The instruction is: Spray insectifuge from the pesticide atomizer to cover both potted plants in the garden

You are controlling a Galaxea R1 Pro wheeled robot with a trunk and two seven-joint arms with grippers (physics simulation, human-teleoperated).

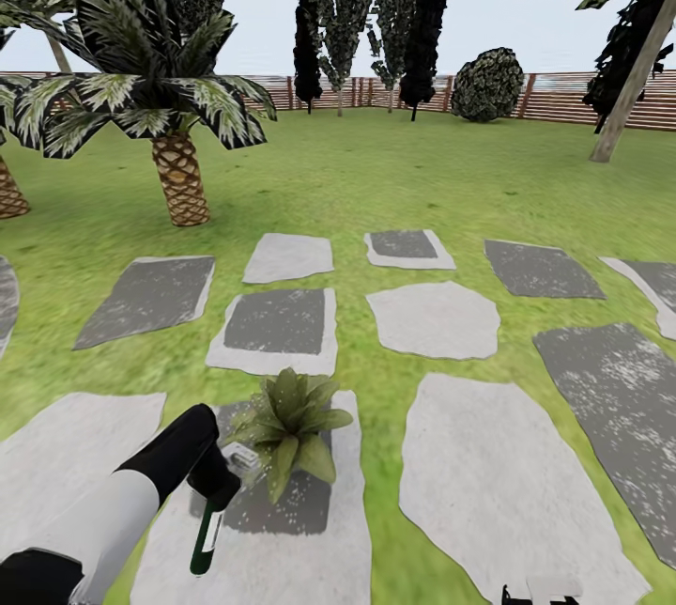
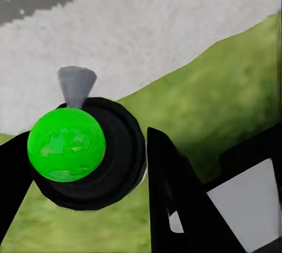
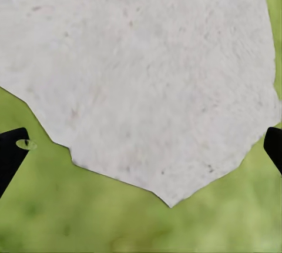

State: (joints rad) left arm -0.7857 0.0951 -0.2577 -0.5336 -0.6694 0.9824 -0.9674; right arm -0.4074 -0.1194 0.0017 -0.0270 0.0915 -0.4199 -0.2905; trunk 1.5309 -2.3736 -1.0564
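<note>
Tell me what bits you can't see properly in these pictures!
- The plant's pot: in the head view the potted plant spreads its leaves over it.
- The pesticide atomizer: its trigger head is blurry beside the left gripper; the left wrist view shows just its round green end.
- The right gripper: the right wrist view's edges cut off all but its fingertips.
- The second plant: not seen here.

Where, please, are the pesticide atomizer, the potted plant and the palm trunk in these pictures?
pesticide atomizer (image 1: 206,535), head view, on its green body.
potted plant (image 1: 293,426), head view, on its leaf rosette.
palm trunk (image 1: 180,180), head view, on its scaly bark.
</note>
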